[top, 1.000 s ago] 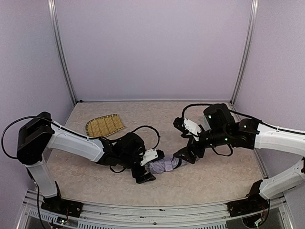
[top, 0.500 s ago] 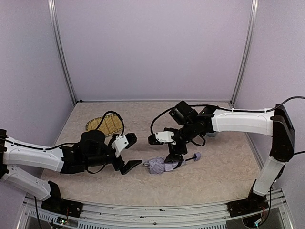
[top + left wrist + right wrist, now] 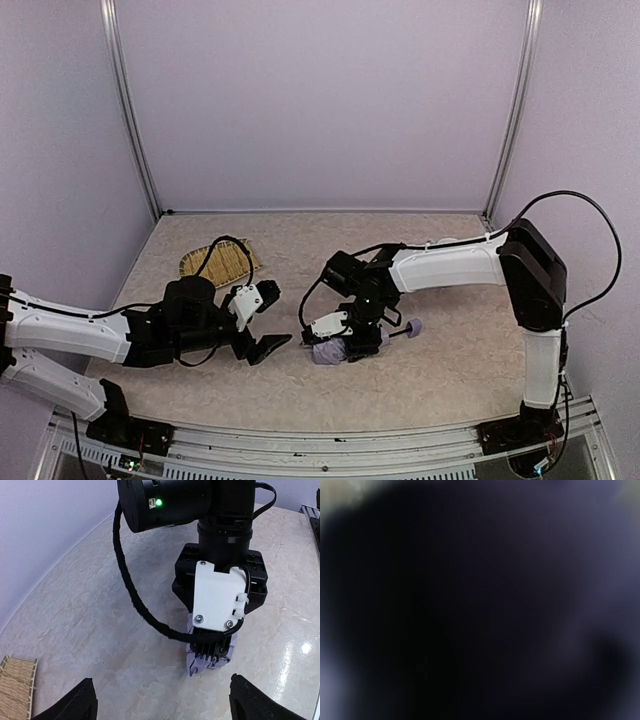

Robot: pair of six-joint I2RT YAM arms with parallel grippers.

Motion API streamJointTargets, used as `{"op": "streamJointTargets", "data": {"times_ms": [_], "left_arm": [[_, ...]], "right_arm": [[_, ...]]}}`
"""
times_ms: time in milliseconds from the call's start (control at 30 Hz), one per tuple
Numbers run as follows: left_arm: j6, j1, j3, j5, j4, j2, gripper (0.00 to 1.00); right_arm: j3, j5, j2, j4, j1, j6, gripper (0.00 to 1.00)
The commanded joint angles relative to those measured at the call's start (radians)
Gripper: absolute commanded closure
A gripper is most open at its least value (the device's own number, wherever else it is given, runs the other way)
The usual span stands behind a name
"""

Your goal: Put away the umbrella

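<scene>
Finding the umbrella point(image 3: 326, 352) lying folded on the table point(image 3: 450, 372), close to the middle, with its small knob point(image 3: 414, 327) poking out toward the right side. Bearing down on that lavender bundle with the right tool point(image 3: 350, 340), planted right on top of the fabric and covering most of it from above. Not managing to tell whether it is clamping the bundle or merely resting on it, and getting nothing but a dark blur from the right wrist view. Hovering well above the table just to the left with the left tool point(image 3: 270, 320), spread wide apart, gripping nothing, facing the near end of the bundle and not touching it. Spotting a woven bamboo mat point(image 3: 218, 262) lying flat farther back on the left, well apart from the umbrella.
</scene>
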Motion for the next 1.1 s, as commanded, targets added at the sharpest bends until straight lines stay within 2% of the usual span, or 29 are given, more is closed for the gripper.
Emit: {"op": "streamJointTargets", "data": {"times_ms": [0, 133, 267, 400, 533, 667, 900, 1000, 1067], "left_arm": [[0.001, 0.006, -0.016, 0.016, 0.02, -0.008, 0.12], [0.003, 0.007, -0.021, 0.003, 0.023, -0.019, 0.12], [-0.016, 0.012, -0.023, -0.05, 0.023, -0.052, 0.12], [-0.075, 0.035, -0.023, -0.244, 0.008, -0.138, 0.11], [-0.108, 0.051, -0.031, -0.345, 0.002, -0.306, 0.11], [-0.129, 0.056, -0.042, -0.367, 0.019, -0.481, 0.11], [-0.163, 0.062, 0.006, -0.44, -0.06, -0.602, 0.11], [-0.184, 0.067, 0.03, -0.433, -0.102, -0.603, 0.11], [-0.198, 0.07, 0.03, -0.413, -0.107, -0.596, 0.12]], "right_arm": [[0.024, 0.095, 0.036, -0.061, 0.018, 0.012, 0.37], [0.04, 0.096, 0.044, -0.044, 0.035, 0.02, 0.68], [0.08, 0.045, 0.018, 0.006, 0.044, 0.041, 0.84], [0.1, -0.034, -0.063, 0.151, 0.029, 0.093, 1.0], [0.123, -0.137, -0.141, 0.417, -0.02, 0.206, 1.0], [0.191, -0.224, -0.176, 0.788, -0.063, 0.384, 1.0], [0.296, -0.269, -0.245, 1.457, -0.044, 0.721, 1.0], [0.203, -0.226, -0.296, 1.699, -0.002, 0.756, 1.0], [0.034, -0.193, -0.323, 1.843, 0.008, 0.797, 1.0]]}}
